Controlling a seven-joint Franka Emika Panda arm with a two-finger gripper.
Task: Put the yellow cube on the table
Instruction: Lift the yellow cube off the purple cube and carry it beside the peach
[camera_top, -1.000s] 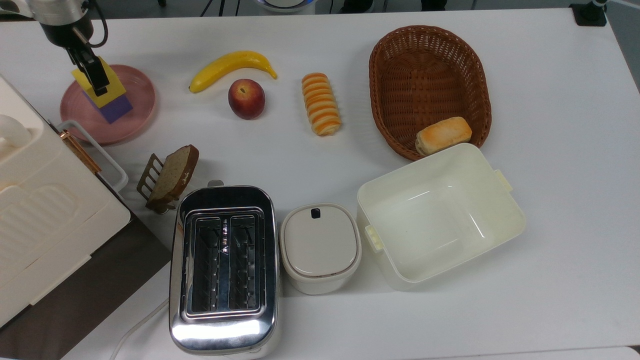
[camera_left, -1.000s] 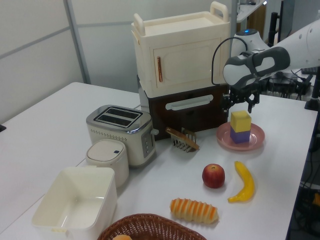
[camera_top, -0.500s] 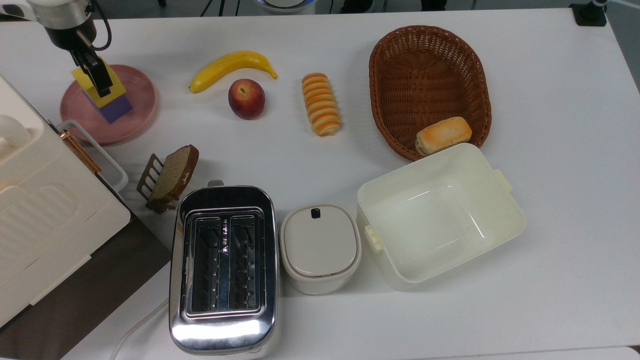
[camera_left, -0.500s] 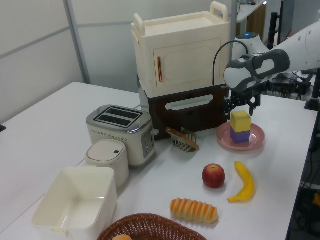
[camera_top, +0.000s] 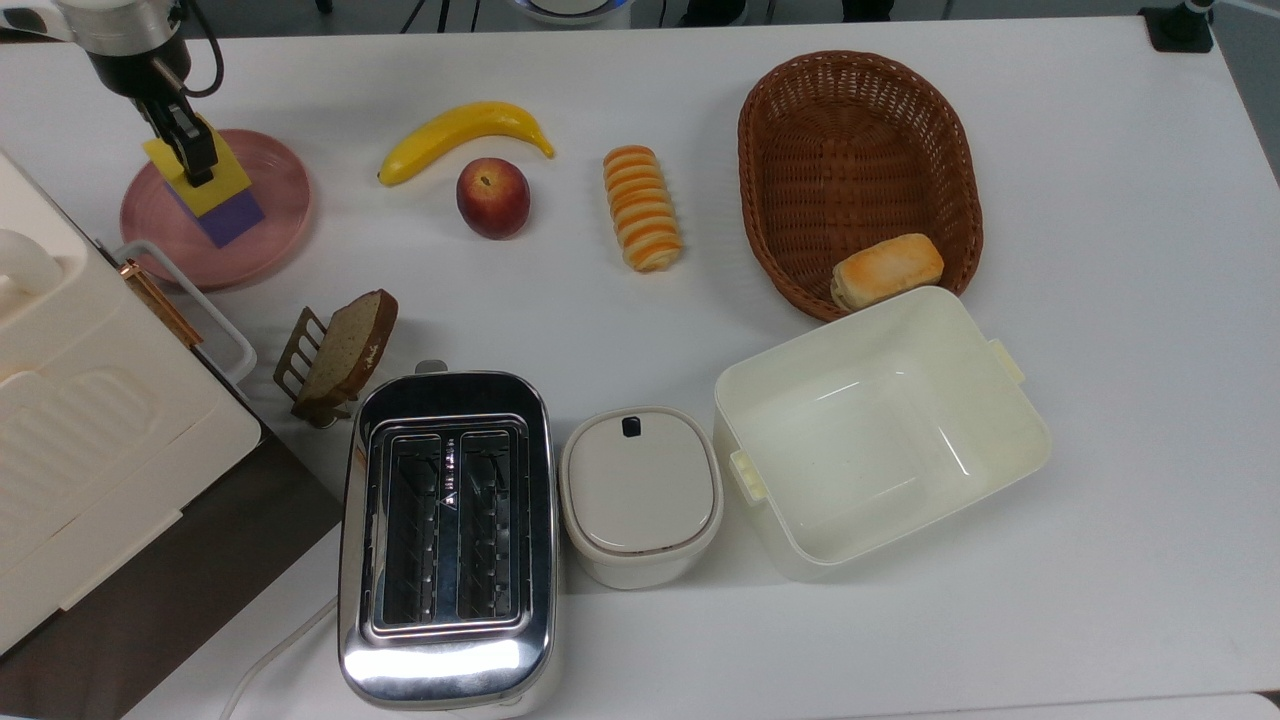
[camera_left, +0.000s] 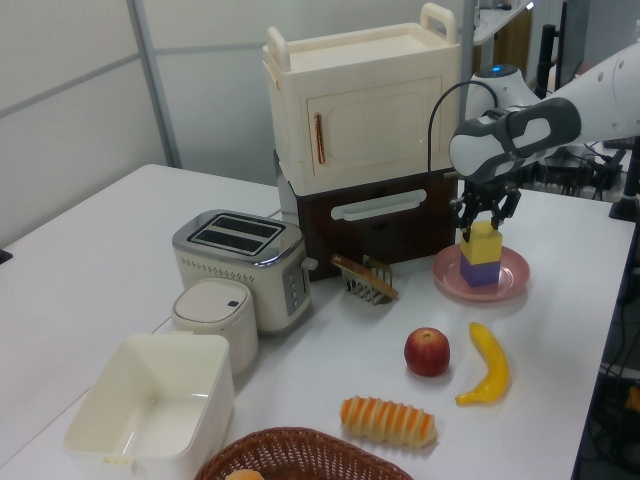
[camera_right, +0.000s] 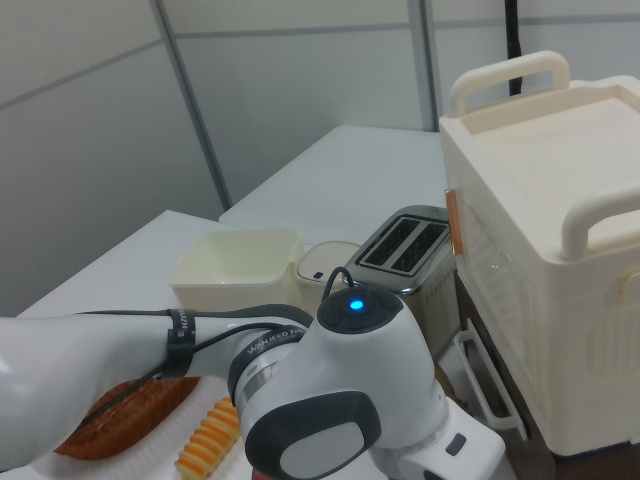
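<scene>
Top view: the matte yellow cube (camera_top: 205, 175) sits stacked on a purple cube (camera_top: 232, 217), both on the round pink plate (camera_top: 275, 215) at the top view's left edge of the large white bench (camera_top: 1100, 180). The black two-finger tool (camera_top: 188, 150) is down over the yellow cube's top face. The step in hand is the grasp; the cube is not yet lifted.

Left view: the tool (camera_left: 486, 222) straddles the yellow cube (camera_left: 481, 243), one finger at each side of its upper part. The fingers stand spread to about the cube's width; I cannot tell whether they press it yet. The purple cube (camera_left: 479, 272) below is square under it on the pink plate (camera_left: 510, 285). Next, in my judgement, the fingers must close firmly, lift straight up so the purple cube is not dragged, then carry the yellow cube to bare bench (camera_left: 90, 250) beside the plate.

Right view: the arm's white wrist housing with a blue light (camera_right: 352, 305) blocks the plate area.

Against the earlier frames, the tool has descended from just above the cube to around it; the cubes have not shifted.
</scene>
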